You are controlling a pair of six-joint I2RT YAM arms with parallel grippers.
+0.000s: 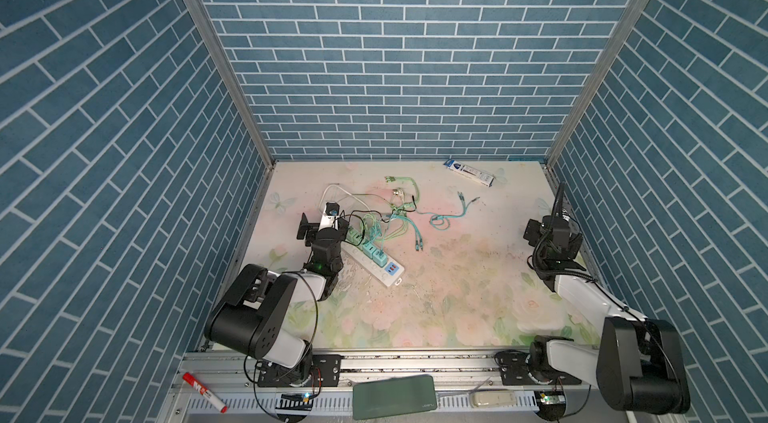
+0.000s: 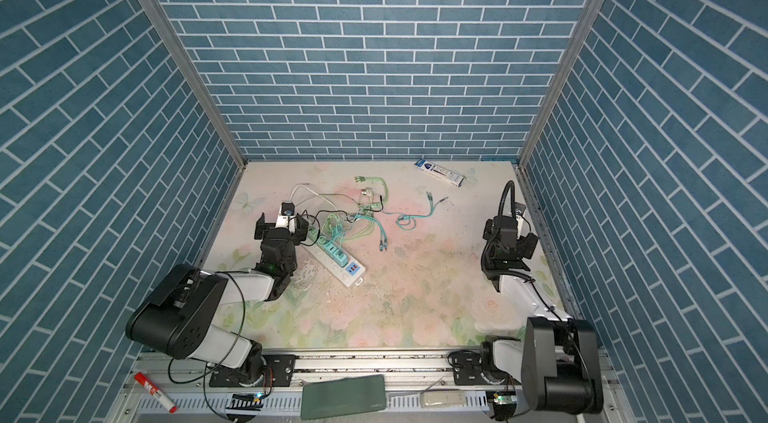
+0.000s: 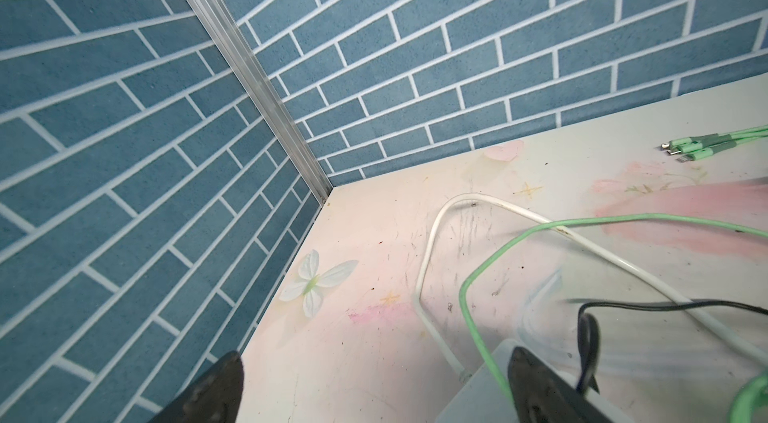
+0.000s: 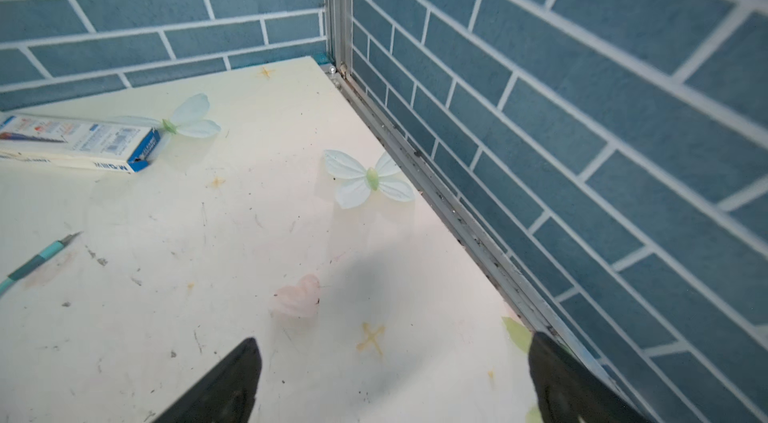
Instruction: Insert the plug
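Fingers of your left end effector [image 3: 374, 354] stand wide apart, empty, over the far end of the power strip [image 1: 390, 275], probably to steady it. Teal plugs [image 1: 368, 251], likely the task's among them, sit seated in it. Your right end effector [image 4: 392, 340], equally spread and empty, hangs aside by the wall [image 4: 582, 150].

On the counter [image 1: 457, 296], the power strip [image 1: 390, 275] lies toward nine o'clock. The cable tangle [image 1: 395, 215] spreads from it toward one o'clock. The box [image 1: 468, 172] sits far back at one o'clock.
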